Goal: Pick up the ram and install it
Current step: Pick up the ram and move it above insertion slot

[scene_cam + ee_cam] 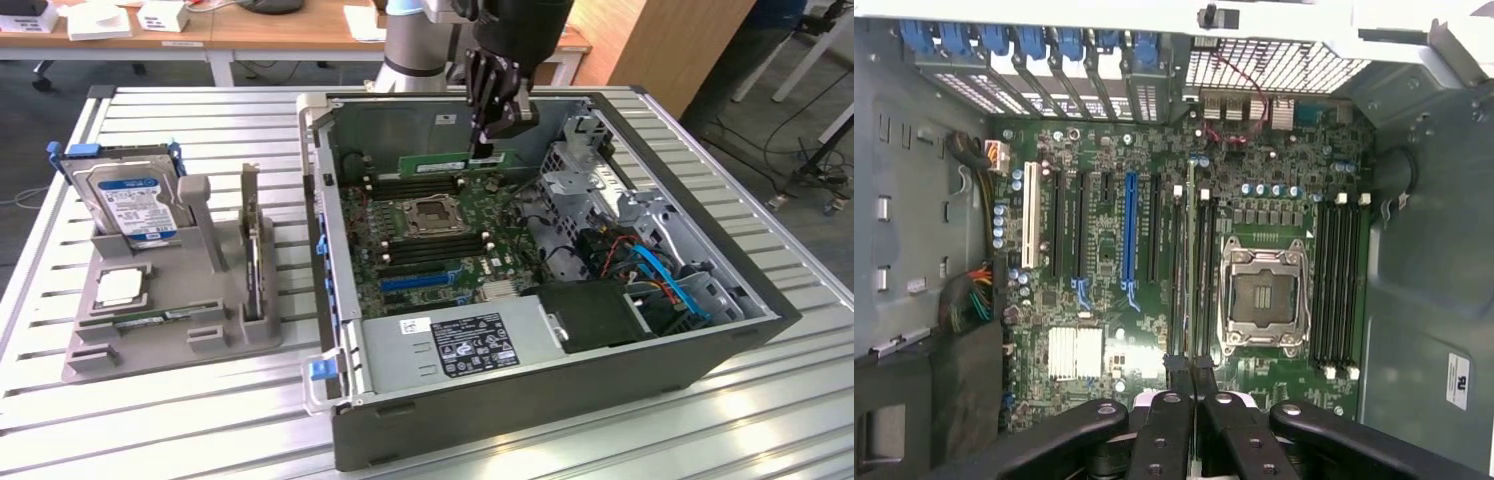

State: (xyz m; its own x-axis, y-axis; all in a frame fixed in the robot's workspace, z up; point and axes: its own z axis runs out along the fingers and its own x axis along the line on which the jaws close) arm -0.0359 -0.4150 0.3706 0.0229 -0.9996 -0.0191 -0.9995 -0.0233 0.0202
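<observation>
My gripper [489, 150] is shut on the ram [447, 161], a narrow green stick held level inside the open computer case [694, 350]. The stick hangs just above the far memory slots [407, 184] of the green motherboard [461, 265]. In the wrist view, the black fingers [1172, 400] pinch the ram [1189, 260], which shows edge-on as a thin line. That line runs along the slots [1201, 280] beside the CPU socket [1262, 297]. A second stick like it [144, 320] lies in the grey holder [187, 335].
The silver hard drive with a blue label [134, 205] stands in the grey holder at the exterior view's left. Inside the case sit a power supply [447, 345], a drive cage [587, 180] and blue cables [667, 280]. The case rests on a slatted metal table [200, 420].
</observation>
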